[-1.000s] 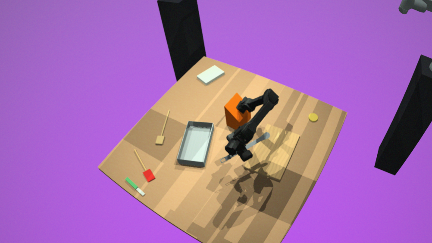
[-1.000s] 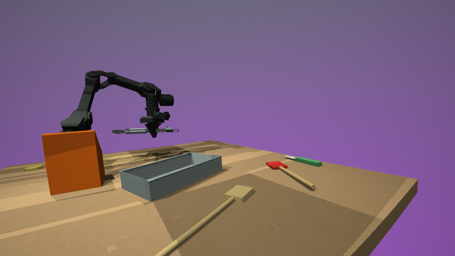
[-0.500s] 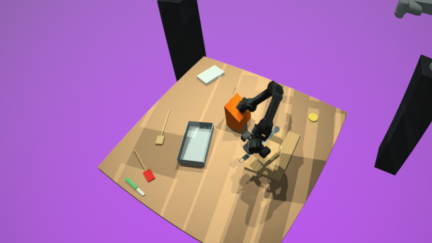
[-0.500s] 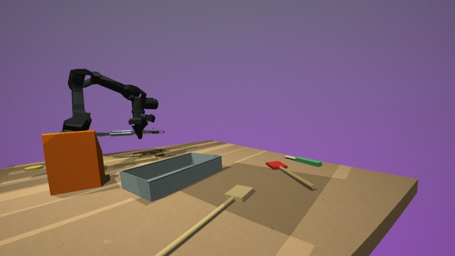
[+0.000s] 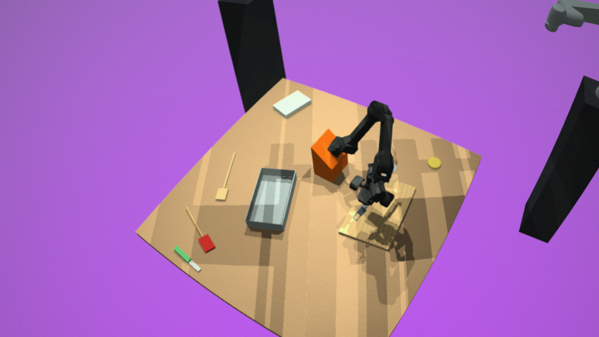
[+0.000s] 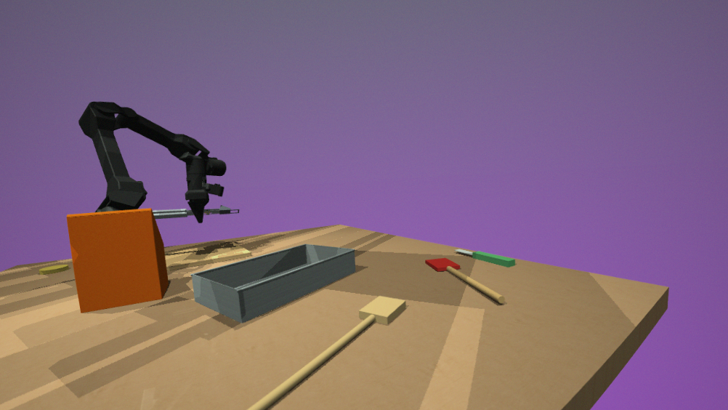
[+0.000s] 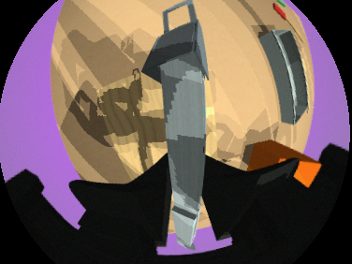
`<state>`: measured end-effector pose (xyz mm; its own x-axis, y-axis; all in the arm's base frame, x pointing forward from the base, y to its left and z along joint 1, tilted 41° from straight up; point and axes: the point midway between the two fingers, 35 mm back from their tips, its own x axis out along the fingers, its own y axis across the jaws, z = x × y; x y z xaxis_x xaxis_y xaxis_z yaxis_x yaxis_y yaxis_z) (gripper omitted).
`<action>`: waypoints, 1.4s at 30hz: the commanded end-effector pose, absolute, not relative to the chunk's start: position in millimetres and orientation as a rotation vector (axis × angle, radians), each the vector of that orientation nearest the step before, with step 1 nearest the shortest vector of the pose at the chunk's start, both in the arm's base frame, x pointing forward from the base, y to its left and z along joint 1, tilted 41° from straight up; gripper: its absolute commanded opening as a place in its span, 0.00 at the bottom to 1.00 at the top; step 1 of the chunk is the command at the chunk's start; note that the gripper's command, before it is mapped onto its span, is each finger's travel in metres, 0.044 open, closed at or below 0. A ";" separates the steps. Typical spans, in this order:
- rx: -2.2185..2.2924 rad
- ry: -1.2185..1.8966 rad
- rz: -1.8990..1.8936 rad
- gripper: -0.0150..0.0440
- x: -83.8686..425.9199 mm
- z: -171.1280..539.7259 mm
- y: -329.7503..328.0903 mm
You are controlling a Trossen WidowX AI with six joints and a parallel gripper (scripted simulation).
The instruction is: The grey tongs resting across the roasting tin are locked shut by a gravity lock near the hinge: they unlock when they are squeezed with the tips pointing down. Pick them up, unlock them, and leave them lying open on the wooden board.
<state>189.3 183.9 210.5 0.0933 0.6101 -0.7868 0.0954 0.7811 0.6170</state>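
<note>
The grey tongs (image 5: 359, 212) (image 6: 170, 213) (image 7: 186, 108) are in the air, about level, with their arms together. My gripper (image 6: 199, 219) (image 7: 182, 154) points down and is shut on them. The hinge end with its loop juts out ahead of the fingers. The tongs' tips are hidden behind the arm and the orange block in the top and exterior views. The wooden board (image 5: 406, 194) (image 6: 239, 253) (image 7: 152, 95) lies below the tongs. The roasting tin (image 5: 265, 227) (image 6: 300, 292) (image 7: 277, 84) stands apart from the board, with nothing across it.
An orange block (image 5: 329, 171) (image 6: 117, 259) (image 7: 267, 152) stands between the tin and the arm. A yellow disc (image 5: 434, 162) (image 6: 54, 269) lies beyond the board. A pale slab (image 5: 292, 103), a wooden spatula (image 5: 221, 194) (image 6: 383, 307), a red spatula (image 5: 206, 243) (image 6: 442, 264) and a green-handled knife (image 5: 182, 254) (image 6: 494, 258) lie further off.
</note>
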 end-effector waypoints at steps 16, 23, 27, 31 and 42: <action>0.539 1.386 0.566 0.00 129.3 229.0 195.8; 0.522 1.381 0.526 0.00 126.4 225.3 195.1; 0.497 1.365 0.465 0.00 122.1 219.8 193.2; 0.476 1.341 0.407 0.00 118.5 215.5 190.9; 0.441 1.234 0.274 0.00 111.7 209.2 183.1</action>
<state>113.4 186.8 210.3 0.2677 0.4642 -0.8443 0.0188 0.8736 0.4863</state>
